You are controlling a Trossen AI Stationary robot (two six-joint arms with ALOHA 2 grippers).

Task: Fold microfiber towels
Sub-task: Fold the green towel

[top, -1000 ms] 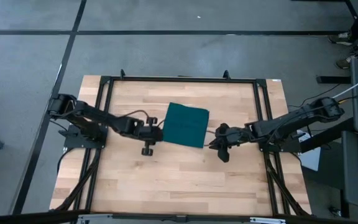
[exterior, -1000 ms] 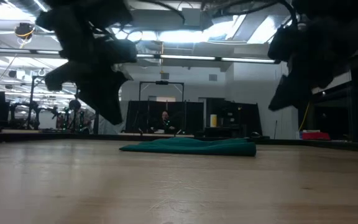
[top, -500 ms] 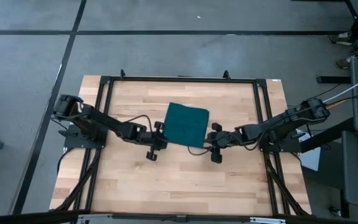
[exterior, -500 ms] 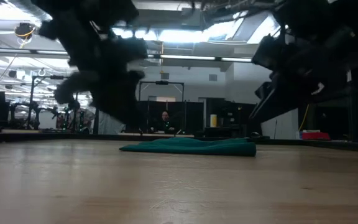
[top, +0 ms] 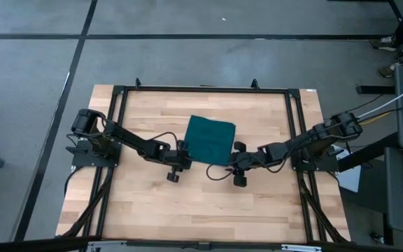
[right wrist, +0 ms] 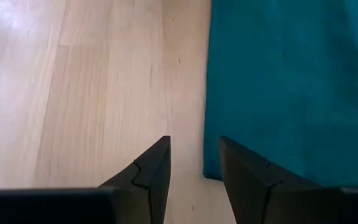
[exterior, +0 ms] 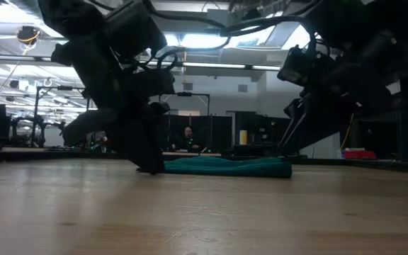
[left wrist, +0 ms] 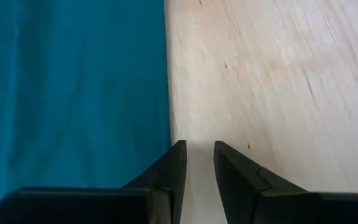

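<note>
The dark teal towel [top: 210, 140] lies flat and folded on the wooden table [top: 145, 203], near its middle. My left gripper [top: 185, 158] is low at the towel's near left corner. In the left wrist view it [left wrist: 199, 152] is slightly open over bare wood, just beside the towel's edge [left wrist: 166, 93]. My right gripper [top: 229, 165] is at the near right corner. In the right wrist view it [right wrist: 194, 152] is open, with the towel's corner [right wrist: 207, 174] showing between its fingers. In the low view the towel [exterior: 222, 166] lies between both grippers.
A black metal frame [top: 201, 89] runs around the table top. Bare wood lies in front of the towel toward the near edge. The low view shows a room with a person [exterior: 188, 136] far behind the table.
Both grippers have moved inward toward the towel's near corners and come down toward the table. The left one now reaches down beside the towel's left end. The towel has not moved.
</note>
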